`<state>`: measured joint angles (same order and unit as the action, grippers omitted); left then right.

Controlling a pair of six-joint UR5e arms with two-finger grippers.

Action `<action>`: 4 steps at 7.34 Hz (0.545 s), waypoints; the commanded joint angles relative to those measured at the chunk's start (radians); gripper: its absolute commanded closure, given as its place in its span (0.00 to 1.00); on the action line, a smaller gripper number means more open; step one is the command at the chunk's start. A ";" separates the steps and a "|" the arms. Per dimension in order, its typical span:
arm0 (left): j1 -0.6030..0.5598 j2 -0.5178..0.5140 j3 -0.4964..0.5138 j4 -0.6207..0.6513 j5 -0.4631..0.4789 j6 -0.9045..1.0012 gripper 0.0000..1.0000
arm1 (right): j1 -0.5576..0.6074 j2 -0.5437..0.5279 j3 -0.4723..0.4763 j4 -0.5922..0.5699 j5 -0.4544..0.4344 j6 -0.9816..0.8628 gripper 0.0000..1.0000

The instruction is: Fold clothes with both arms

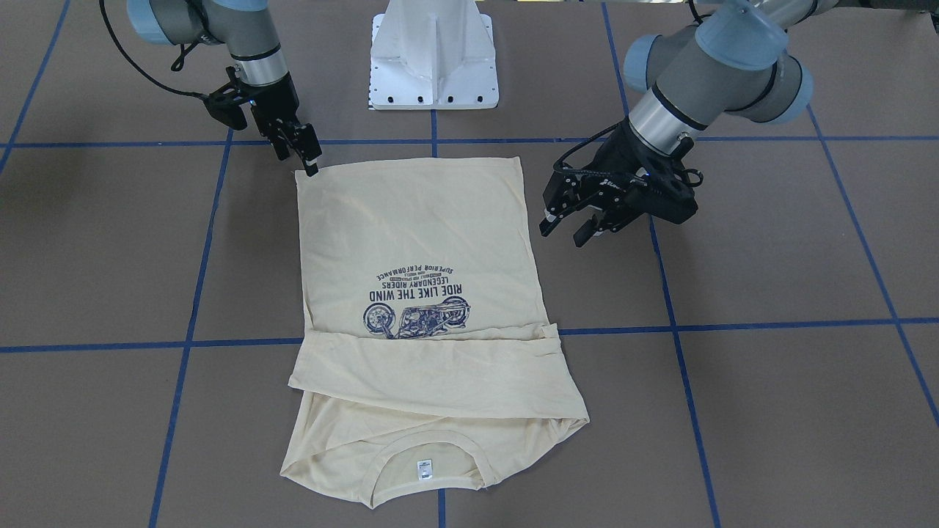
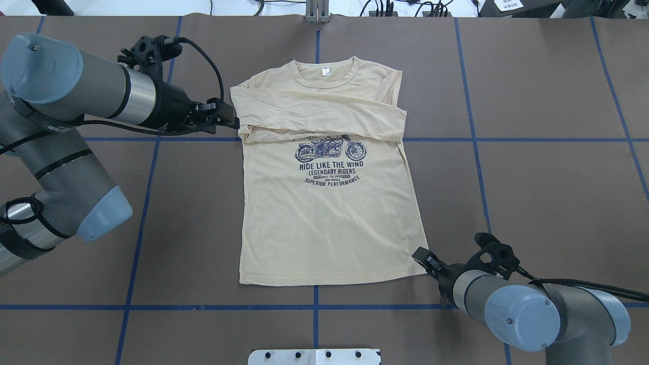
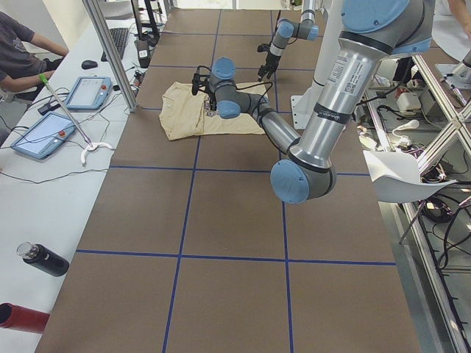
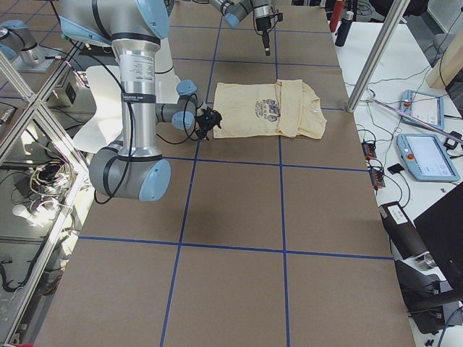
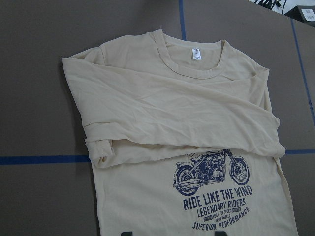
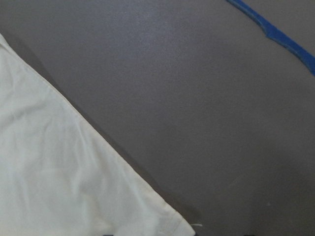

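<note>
The cream-yellow T-shirt [image 1: 418,235] lies flat, graphic side up, on the brown table, with a wide fold of its body cloth across the chest and its neck label [image 2: 324,72] at the far side. It also shows in the overhead view [image 2: 329,223] and in the left wrist view [image 5: 172,108]. My left gripper [image 1: 563,235] is open and empty, and hovers beside the shirt's folded edge [image 2: 241,126]. My right gripper [image 1: 307,163] is low at the near hem corner [image 6: 184,227], where it also shows in the overhead view [image 2: 422,255]. Its fingers look parted and hold no cloth.
The white pedestal base [image 1: 433,66] stands at the robot's side of the table. Blue tape lines [image 2: 314,306] cross the brown surface. An operators' bench with tablets [image 3: 88,92] and a black bottle [image 3: 44,259] runs along the far edge.
</note>
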<state>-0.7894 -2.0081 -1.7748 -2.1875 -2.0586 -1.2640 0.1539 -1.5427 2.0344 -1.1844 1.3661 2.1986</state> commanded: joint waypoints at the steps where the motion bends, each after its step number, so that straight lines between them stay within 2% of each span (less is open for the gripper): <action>1: 0.001 0.000 0.000 0.000 0.000 -0.005 0.36 | 0.000 0.003 -0.003 0.000 0.002 0.000 0.11; 4: 0.002 0.000 0.000 0.000 0.000 -0.006 0.36 | 0.000 0.001 -0.008 0.000 0.002 0.000 0.14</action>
<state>-0.7875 -2.0080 -1.7748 -2.1875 -2.0586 -1.2692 0.1534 -1.5414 2.0287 -1.1842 1.3683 2.1982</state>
